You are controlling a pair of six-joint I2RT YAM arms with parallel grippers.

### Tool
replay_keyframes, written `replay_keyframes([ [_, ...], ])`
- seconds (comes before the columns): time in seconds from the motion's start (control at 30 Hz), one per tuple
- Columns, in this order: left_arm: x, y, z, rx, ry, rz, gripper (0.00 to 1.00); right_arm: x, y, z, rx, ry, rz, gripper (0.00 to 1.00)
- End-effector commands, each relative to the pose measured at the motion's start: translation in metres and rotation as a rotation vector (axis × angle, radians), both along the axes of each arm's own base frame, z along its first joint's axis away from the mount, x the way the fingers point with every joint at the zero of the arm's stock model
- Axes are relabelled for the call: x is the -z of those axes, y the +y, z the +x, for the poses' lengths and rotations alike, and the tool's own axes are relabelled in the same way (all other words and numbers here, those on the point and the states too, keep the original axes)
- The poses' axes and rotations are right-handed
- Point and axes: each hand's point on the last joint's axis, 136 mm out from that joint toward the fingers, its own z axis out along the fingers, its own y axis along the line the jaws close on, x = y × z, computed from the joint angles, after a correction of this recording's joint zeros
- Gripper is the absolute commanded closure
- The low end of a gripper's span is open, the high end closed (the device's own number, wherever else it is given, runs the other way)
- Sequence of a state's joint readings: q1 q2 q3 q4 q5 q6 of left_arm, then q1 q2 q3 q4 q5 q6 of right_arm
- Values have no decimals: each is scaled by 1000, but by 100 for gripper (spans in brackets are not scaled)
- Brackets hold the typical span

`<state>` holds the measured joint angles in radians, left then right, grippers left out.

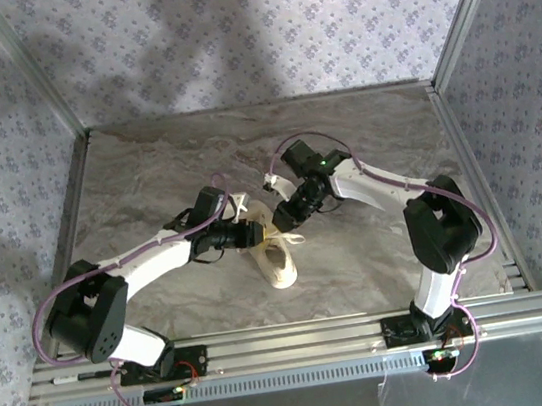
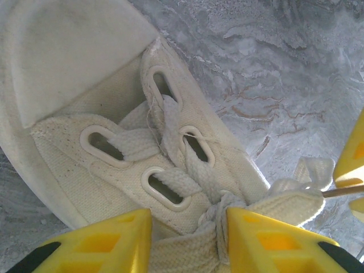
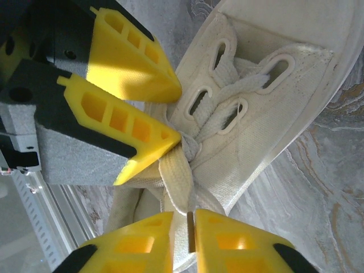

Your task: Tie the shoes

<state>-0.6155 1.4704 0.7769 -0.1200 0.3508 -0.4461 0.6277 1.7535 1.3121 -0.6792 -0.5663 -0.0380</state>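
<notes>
The cream shoe (image 1: 279,262) lies on the marble tabletop between both arms, toe toward the far wall. My left gripper (image 1: 258,233) hangs low over its eyelets, and in the left wrist view the left gripper (image 2: 187,219) has a flat band of white lace (image 2: 182,244) filling the gap between its yellow fingers, beside the knot (image 2: 227,205). My right gripper (image 3: 183,219) is nearly shut, with a lace strand (image 3: 179,176) running into the narrow slit between its fingers, where a thin brown tip shows. The left gripper's fingers (image 3: 142,136) touch the knot (image 3: 190,145).
Patterned walls with metal posts (image 1: 68,141) close in the tabletop (image 1: 374,148) on three sides. An aluminium rail (image 1: 291,342) carries both arm bases along the near edge. Cables loop off both arms.
</notes>
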Motion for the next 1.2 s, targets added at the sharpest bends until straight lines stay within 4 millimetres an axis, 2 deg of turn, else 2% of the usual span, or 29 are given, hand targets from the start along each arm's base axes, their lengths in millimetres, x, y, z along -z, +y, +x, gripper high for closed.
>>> replay_keyframes([
  [0.0, 16, 11, -9, -17, 52, 59, 62, -1, 5, -5, -22, 34, 2, 86],
  [0.2, 16, 11, -9, -18, 51, 60, 62, 3, 4, -7, -22, 41, -20, 76],
  [0.27, 17, 11, -9, -18, 53, 61, 62, 4, 4, -8, -25, 43, -21, 76],
  [0.33, 17, 11, -9, -19, 55, 61, 62, 4, 4, -7, -25, 41, -19, 81],
  [0.43, 18, 11, -9, -22, 56, 63, 62, 2, 3, -5, -17, 22, -23, 99],
  [0.67, 26, 17, -9, -47, 75, 98, 62, -8, -14, 3, 32, -19, -21, 100],
  [1.17, 32, 23, -10, -74, 86, 121, 62, -5, -48, 14, 94, -8, -62, 100],
])
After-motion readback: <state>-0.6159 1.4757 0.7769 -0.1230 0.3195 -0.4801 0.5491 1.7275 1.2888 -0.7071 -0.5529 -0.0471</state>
